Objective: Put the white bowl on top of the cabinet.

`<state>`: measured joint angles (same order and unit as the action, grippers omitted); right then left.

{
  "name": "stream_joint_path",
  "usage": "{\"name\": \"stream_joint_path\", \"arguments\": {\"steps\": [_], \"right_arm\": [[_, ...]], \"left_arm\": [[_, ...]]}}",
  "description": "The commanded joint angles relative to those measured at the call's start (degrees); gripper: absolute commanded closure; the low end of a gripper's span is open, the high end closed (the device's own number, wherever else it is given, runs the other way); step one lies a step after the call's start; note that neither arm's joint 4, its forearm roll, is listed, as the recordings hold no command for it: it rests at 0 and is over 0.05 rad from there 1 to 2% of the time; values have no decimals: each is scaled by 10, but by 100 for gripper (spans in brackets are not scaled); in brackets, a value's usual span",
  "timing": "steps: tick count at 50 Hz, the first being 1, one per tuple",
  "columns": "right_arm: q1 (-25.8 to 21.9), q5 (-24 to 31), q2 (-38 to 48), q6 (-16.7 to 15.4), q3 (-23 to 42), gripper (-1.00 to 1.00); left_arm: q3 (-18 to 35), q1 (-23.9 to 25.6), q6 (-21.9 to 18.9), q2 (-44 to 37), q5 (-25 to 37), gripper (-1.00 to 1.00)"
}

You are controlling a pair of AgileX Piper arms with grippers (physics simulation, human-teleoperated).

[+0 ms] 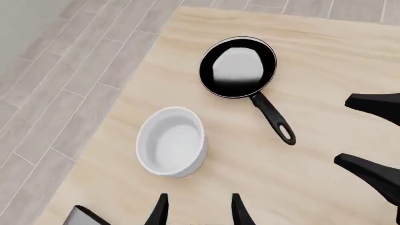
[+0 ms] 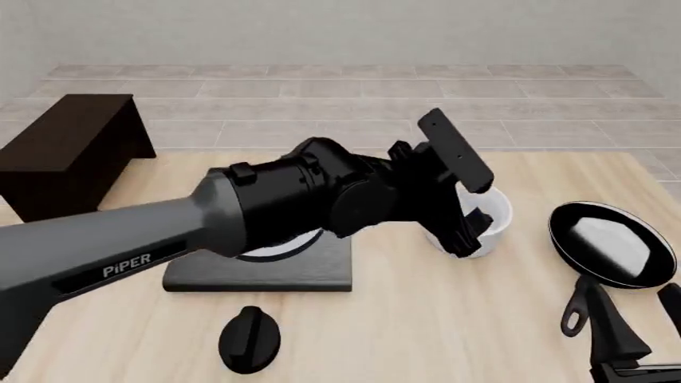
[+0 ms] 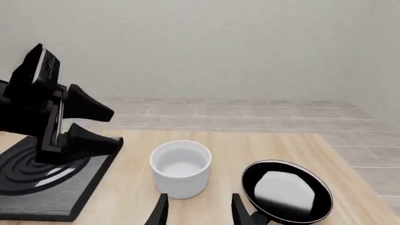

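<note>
The white bowl (image 2: 492, 217) stands upright on the wooden table, right of the stove; it also shows in the left wrist view (image 1: 172, 140) and the right wrist view (image 3: 181, 165). My left gripper (image 2: 462, 236) is open and empty, just beside the bowl's left side, not touching it (image 3: 117, 126); its fingers (image 1: 159, 211) sit short of the bowl. My right gripper (image 3: 198, 213) is open and empty, near the table's front right (image 2: 633, 289). The dark cabinet (image 2: 69, 152) stands at the far left, away from both grippers.
A black frying pan (image 2: 612, 243) with a white patch lies right of the bowl, handle toward my right gripper. A black stove slab (image 2: 266, 273) lies under my left arm. A round black knob-like object (image 2: 250, 339) sits near the front edge.
</note>
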<state>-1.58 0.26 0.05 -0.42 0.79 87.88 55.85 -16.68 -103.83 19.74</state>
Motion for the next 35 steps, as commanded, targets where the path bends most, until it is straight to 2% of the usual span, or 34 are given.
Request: {"name": "stream_joint_path", "arguments": {"steps": [1,4,11,17,29,35], "right_arm": [[0,1,0,1,0,-100],[0,-3,0,-2,-1,-100],[0,-1,0,-1,0,-100],[0,0,0,1,-1,-100],[0,-1,0,-1,0,-100],[0,1,0,1,0,-100]], "left_arm": [[53,21,-23,-54,51,-100],[69,31,-37,-69,74,-100],[109,10,-72,-112,105,-100],[136,-1,-83,-140,110,-100],[150,5,-104,-178,119,-100],[191,-17,-121,-210,133,-100]]}}
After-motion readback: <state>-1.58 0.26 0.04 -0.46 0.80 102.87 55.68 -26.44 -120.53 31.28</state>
